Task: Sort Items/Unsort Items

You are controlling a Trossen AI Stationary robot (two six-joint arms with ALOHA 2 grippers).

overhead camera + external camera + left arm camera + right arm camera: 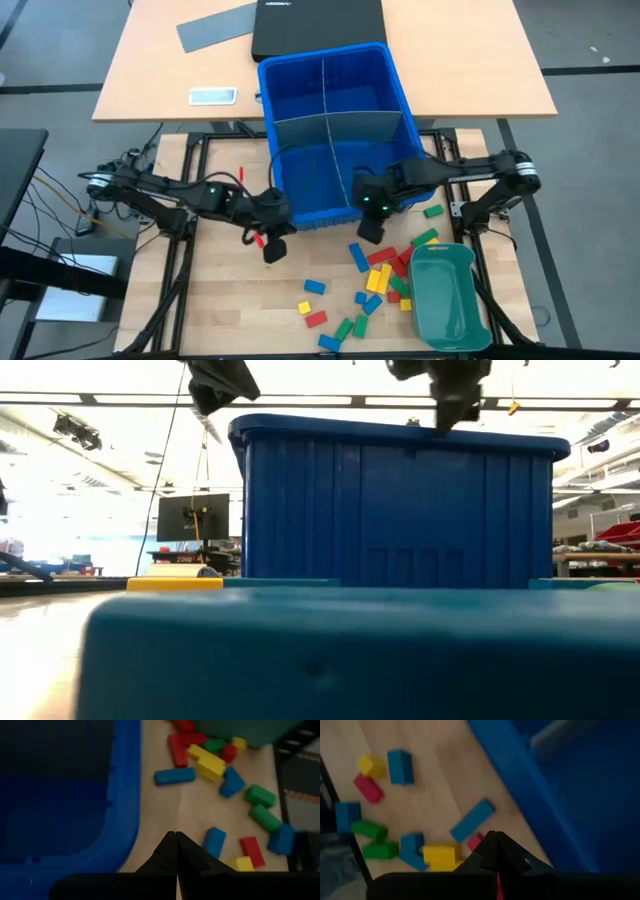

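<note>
Both grippers, left (272, 250) and right (368, 232), are clenched w/ nothing held, near bin (335, 130) front edge; blocks (375, 285) scattered beside tray (445, 300).

Blue bin (335, 130) with grey cross dividers (345, 122), straddling two desks. Teal tray (447, 297) at the near desk's (225, 290) right corner. On the far desk (150, 60): grey sheet (215, 27), black case (318, 27), small white-framed card (213, 96). Monitor (193, 517) in the room beyond.
</note>
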